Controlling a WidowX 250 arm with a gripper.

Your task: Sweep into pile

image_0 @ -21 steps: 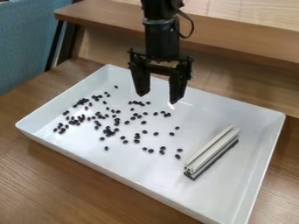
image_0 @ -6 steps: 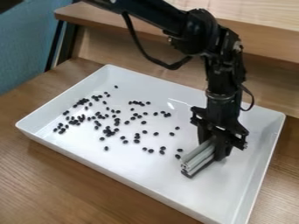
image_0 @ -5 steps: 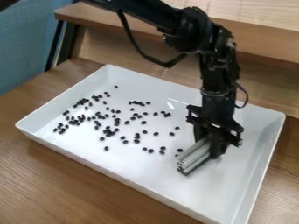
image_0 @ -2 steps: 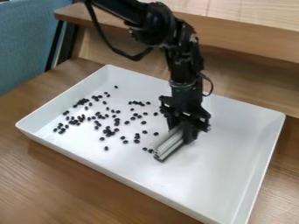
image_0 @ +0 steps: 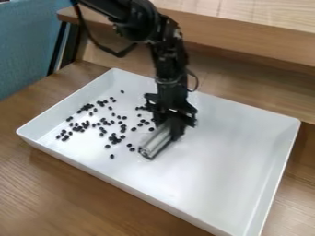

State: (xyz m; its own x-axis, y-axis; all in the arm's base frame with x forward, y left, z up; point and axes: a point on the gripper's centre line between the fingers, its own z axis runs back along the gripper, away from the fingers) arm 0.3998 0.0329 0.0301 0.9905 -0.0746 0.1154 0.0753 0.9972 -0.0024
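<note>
Jaws of our black two-finger gripper (image_0: pixel 170 128) are clamped on a silvery-grey grooved bar (image_0: pixel 154 142), which we hold low near the middle of the white rectangular tray (image_0: pixel 221 156), just beside the scattered small black oval beans (image_0: pixel 113 138).

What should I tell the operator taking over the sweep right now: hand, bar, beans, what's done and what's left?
Hand: closed on the light-coloured bar, low over the middle of the white tray.
Bar: slanted, its near end tipped toward the view's lower left, beside the nearest dark beans; it looks to be down on the tray floor.
Beans: loosely scattered, mostly left of the bar in the view, a few near the hand.
Done: bar gripped and in place among the beans' right-hand edge.
Left: bring the scattered beans together; there is no single pile yet.
</note>
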